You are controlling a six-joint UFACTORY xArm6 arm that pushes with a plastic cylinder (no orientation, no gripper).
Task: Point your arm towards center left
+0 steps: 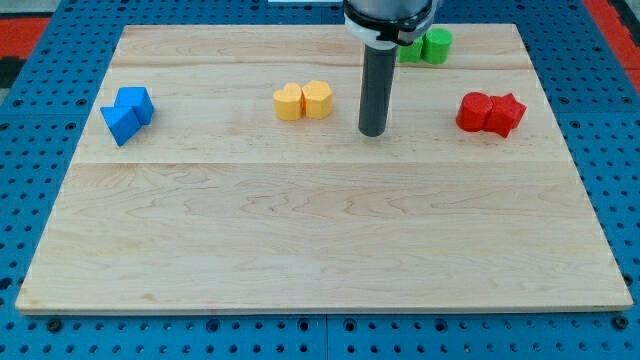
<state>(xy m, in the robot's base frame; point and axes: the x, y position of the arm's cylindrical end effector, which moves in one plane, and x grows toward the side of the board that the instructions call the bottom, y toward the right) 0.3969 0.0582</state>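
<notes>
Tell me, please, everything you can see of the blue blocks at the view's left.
The blue blocks are two pieces pressed side by side, forming one cluster near the left edge of the wooden board. They look like matte painted solids, angular in outline; their exact shapes are hard to make out. They lie flat on the board, touching only each other and the wood. My tip stands far off to their right, beyond the yellow blocks.

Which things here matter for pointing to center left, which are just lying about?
Job:
my tip, now between the yellow and red pairs
the wooden board, whose center left is the target

Lying about:
two blue blocks, touching
two yellow blocks, touching
two red blocks, touching
green blocks, partly hidden by the arm
</notes>
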